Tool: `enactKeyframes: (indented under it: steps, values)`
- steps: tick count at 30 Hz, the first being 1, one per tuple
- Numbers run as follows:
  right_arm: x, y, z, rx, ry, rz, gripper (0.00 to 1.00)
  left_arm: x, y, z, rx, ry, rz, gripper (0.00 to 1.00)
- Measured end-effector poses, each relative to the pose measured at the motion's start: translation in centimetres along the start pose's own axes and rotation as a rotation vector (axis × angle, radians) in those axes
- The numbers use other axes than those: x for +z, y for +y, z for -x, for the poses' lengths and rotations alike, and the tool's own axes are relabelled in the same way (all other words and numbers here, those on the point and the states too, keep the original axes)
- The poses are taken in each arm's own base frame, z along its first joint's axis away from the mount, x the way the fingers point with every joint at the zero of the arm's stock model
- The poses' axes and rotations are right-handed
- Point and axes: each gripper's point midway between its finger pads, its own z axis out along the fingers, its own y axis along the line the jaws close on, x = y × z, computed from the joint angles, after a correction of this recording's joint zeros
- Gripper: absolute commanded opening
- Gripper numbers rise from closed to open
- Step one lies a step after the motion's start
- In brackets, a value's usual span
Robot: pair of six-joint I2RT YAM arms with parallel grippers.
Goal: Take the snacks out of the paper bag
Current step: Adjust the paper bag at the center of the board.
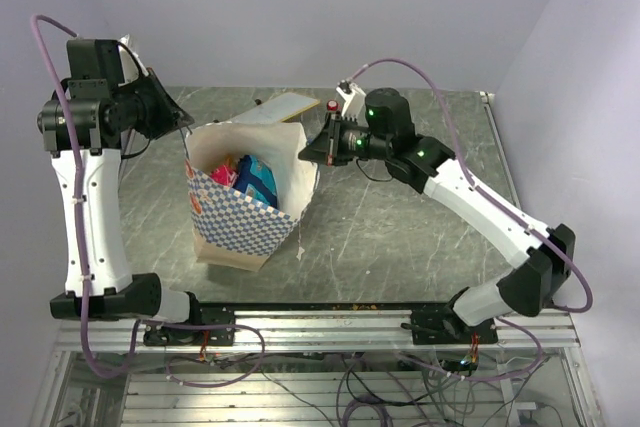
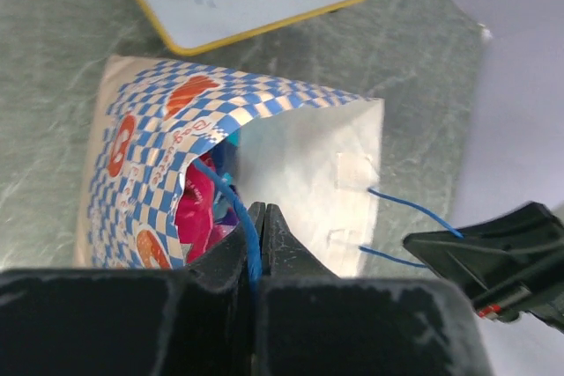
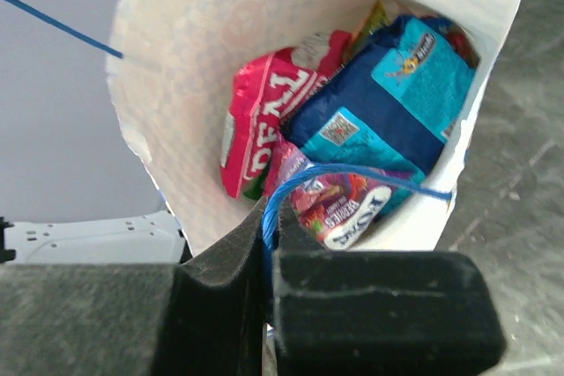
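The blue-and-white checkered paper bag stands mouth up in the left half of the table, stretched open between both arms. My left gripper is at the bag's left rim, shut on a blue cord handle. At the right rim my right gripper is shut on the other blue cord handle. Snacks lie inside against the cream lining: a blue packet, a magenta-red packet and a purple berry packet. More packets beneath are mostly hidden.
A flat white yellow-edged board lies behind the bag. A small red-and-black knob sits beside it, near the right arm's wrist. The grey marbled table ends at a metal rail by the arm bases.
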Motion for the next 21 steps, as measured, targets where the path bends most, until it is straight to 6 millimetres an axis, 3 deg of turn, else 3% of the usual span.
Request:
enactKeyframes:
  steps: [6, 13, 17, 21]
  values:
    - [-2.9, -1.6, -2.4, 0.018, 0.000, -0.071, 0.00, -0.4, -3.3, -0.6, 0.014, -0.018, -0.224, 0.07]
    - [-5.3, -4.7, -6.2, 0.060, 0.047, -0.192, 0.00, 0.8, -6.9, -1.7, -0.059, -0.014, -0.492, 0.07]
    - [-6.4, -5.9, -7.4, 0.075, 0.064, -0.251, 0.00, 1.2, -10.1, -4.8, -0.071, 0.049, -0.610, 0.07]
    - [-7.2, -6.6, -8.0, 0.082, 0.062, -0.291, 0.00, 0.3, -14.2, -8.5, -0.019, 0.127, -0.702, 0.07]
